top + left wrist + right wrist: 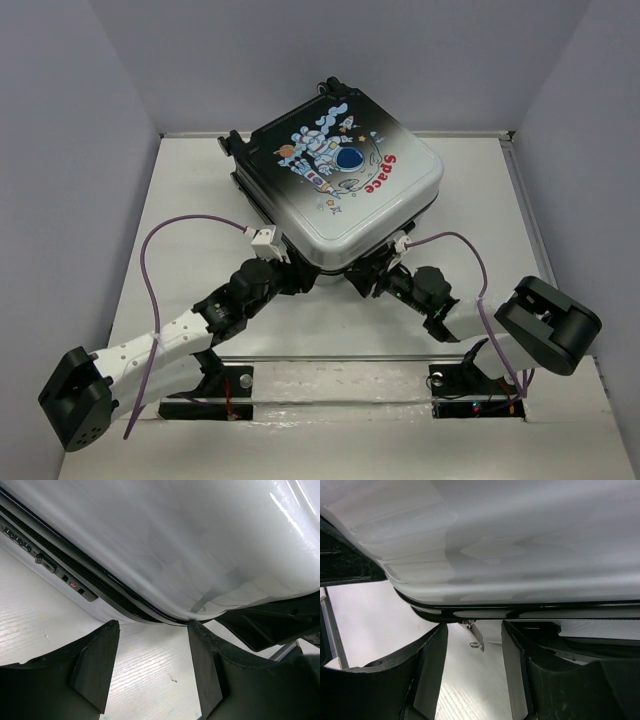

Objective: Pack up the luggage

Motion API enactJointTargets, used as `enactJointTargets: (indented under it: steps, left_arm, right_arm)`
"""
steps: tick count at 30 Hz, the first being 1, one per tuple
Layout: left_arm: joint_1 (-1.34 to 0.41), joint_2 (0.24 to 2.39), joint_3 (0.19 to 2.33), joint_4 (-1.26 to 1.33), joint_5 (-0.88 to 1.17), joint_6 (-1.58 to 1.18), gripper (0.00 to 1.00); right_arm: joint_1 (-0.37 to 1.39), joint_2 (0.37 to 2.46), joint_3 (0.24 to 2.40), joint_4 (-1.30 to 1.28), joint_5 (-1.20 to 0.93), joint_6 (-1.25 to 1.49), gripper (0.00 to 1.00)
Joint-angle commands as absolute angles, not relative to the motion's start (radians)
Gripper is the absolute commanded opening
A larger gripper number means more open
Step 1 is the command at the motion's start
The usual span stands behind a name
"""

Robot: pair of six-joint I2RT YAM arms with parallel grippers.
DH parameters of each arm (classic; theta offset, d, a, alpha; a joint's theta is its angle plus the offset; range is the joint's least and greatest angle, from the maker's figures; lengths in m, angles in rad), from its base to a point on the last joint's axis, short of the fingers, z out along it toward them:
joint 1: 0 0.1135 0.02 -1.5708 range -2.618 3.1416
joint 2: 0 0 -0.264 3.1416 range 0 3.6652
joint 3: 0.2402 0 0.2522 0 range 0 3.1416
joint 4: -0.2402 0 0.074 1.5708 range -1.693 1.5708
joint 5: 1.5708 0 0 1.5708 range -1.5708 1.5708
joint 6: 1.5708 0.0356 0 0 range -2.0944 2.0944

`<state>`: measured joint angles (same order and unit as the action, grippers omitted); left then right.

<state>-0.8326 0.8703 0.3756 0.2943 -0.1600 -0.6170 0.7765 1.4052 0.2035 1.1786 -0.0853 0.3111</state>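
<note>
Luggage (345, 185) lid down, interior hidden

Both arms reach low and forward, angled inward toward each other. The left gripper (296, 272) and right gripper (372, 278) sit close together, their fingers (100, 665) spread apart.

White table (480, 190) (faint wood grain), grey walls (60, 150) — plain
</note>
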Motion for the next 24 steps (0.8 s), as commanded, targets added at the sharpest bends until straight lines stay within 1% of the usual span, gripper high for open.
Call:
enactJointTargets:
  steps: [1,7,9,11,12,13,14,17,18,20,22,23,24]
  left_arm:
    - [-0.833,0.859,0.422,0.359,-0.238,-0.606,0.67]
    - [-0.833,0.894,0.436,0.383,-0.241,-0.600,0.64]
    - [-0.833,0.903,0.439,0.388,-0.242,-0.600,0.64]
    - [-0.833,0.908,0.446,0.394,-0.242,-0.598,0.64]
    - [-0.833,0.914,0.451,0.397,-0.244,-0.595,0.64]
    - [-0.834,0.916,0.456,0.399,-0.247,-0.594,0.64]
    - [-0.833,0.923,0.459,0.400,-0.247,-0.591,0.64]
    - [-0.833,0.937,0.480,0.410,-0.249,-0.581,0.63]
    - [-0.833,0.949,0.491,0.417,-0.249,-0.578,0.63]
    - [-0.833,0.969,0.505,0.426,-0.249,-0.577,0.62]
    - [-0.833,0.985,0.526,0.448,-0.249,-0.575,0.62]
    - [-0.833,0.992,0.535,0.456,-0.249,-0.575,0.61]
    - [-0.833,1.002,0.546,0.465,-0.249,-0.575,0.61]
  right_arm:
    - [0.785,1.433,0.245,1.302,-0.029,0.273,0.53]
    - [0.795,1.511,0.262,1.380,0.034,0.273,0.49]
    - [0.804,1.531,0.261,1.417,0.034,0.279,0.46]
    - [0.804,1.554,0.264,1.434,0.023,0.293,0.38]
    - [0.813,1.557,0.267,1.442,0.020,0.295,0.33]
    - [0.813,1.555,0.270,1.437,0.020,0.296,0.31]
    - [0.822,1.551,0.273,1.422,0.020,0.298,0.23]
    - [0.845,1.522,0.262,1.411,0.038,0.301,0.08]
    - [0.845,1.511,0.256,1.402,0.055,0.305,0.07]
    - [0.899,1.479,0.242,1.361,0.074,0.311,0.07]
    - [0.958,1.451,0.245,1.295,0.138,0.311,0.07]
    - [0.998,1.437,0.247,1.266,0.164,0.307,0.07]
    - [1.093,1.415,0.250,1.208,0.202,0.302,0.07]
